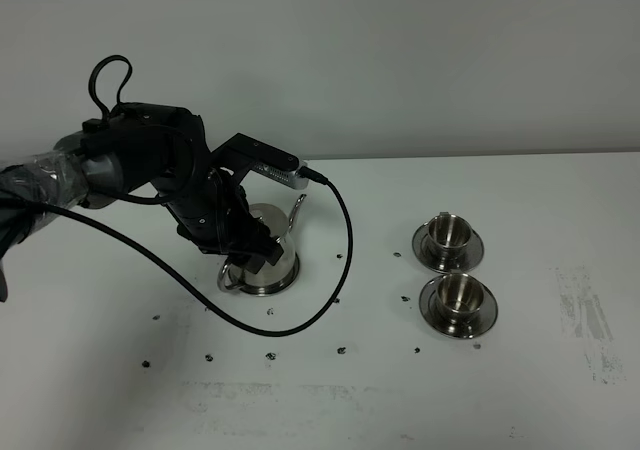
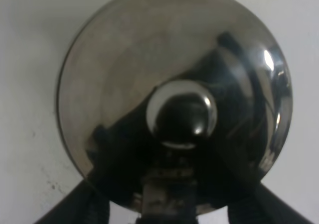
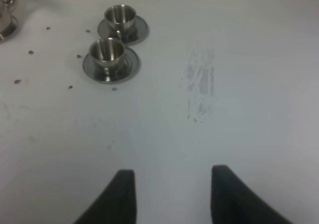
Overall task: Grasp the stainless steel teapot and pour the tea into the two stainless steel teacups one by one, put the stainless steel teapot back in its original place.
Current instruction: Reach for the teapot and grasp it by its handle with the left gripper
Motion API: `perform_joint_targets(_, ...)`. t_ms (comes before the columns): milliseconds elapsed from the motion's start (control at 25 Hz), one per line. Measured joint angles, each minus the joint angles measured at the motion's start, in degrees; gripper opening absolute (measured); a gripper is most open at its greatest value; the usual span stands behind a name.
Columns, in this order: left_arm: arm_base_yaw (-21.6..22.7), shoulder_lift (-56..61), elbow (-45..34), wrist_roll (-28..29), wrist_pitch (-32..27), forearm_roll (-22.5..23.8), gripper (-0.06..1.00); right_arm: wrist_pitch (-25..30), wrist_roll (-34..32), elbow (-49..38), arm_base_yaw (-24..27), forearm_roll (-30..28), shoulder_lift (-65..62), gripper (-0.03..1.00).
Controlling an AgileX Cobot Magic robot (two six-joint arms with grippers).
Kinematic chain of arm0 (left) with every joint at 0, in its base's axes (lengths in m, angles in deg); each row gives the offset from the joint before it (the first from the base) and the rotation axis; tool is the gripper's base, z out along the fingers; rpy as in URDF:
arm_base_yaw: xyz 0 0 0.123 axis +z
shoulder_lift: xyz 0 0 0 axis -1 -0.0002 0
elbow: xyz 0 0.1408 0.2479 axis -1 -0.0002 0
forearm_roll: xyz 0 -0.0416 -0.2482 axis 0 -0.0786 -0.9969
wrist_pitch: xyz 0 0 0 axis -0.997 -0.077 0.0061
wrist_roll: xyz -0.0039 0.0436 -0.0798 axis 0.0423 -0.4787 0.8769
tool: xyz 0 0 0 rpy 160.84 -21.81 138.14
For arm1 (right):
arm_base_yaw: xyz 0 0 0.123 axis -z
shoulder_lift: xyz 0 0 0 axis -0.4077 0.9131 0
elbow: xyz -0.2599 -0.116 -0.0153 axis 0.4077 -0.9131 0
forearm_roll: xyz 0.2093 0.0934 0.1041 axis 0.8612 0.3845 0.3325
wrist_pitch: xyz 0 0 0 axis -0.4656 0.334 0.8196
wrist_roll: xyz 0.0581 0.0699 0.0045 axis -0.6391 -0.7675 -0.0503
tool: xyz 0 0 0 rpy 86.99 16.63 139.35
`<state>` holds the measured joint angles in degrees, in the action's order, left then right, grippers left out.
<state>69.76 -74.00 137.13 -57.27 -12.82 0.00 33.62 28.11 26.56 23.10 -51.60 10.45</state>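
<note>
- The black two-fingered left tool [image 2: 168,200] hangs directly over the shiny tapered stainless steel teapot [image 1: 275,250]. Its fingers [image 2: 79,204] show only as dark stubs standing wide apart, so I judge it released and holding nothing.
- A dull steel piece sits between those stubs. It is probably the top of the thin loop handle [image 1: 231,276], but it is too blurred to confirm.
- The teapot stands upright on the white counter [image 1: 520,390], left of the cups. The round steel rim under it is the pot's own flared foot.
- Handling, as a judgement: polished steel is rigid and slick, so the hold belongs on the loop handle, squarely and firmly. The load sits forward of the handle, so the pot will tend to swing towards the curved spout [image 1: 297,210]. The knobbed lid [image 2: 182,114] may shift when the pot is tipped.
- The pot's weight cannot be judged, because the tea is hidden under the lid.
- The two small stainless steel teacups [image 1: 448,232] [image 1: 460,292] sit on their own saucers, close together and well apart from the pot. No reddish liquid shows in them, though glare makes this uncertain.
- The black right tool [image 3: 172,186] has its jaws parted over bare counter, far from the cups. It does not appear in the high view.
- The arm covers much of the pot in the high view, and reflections fill the left wrist view.
</note>
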Motion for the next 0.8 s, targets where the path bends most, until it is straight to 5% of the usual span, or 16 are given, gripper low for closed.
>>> perform_joint_targets(200, 0.00, -0.10, 0.00, 0.00, 0.08, 0.00, 0.22, 0.00, 0.00, 0.00, 0.00, 0.00, 0.00, 0.34)
perform_joint_targets(800, -0.04, 0.32, 0.00, -3.17, 0.23, 1.11, 0.22, 0.00, 0.00, 0.00, 0.00, 0.00, 0.00, 0.34)
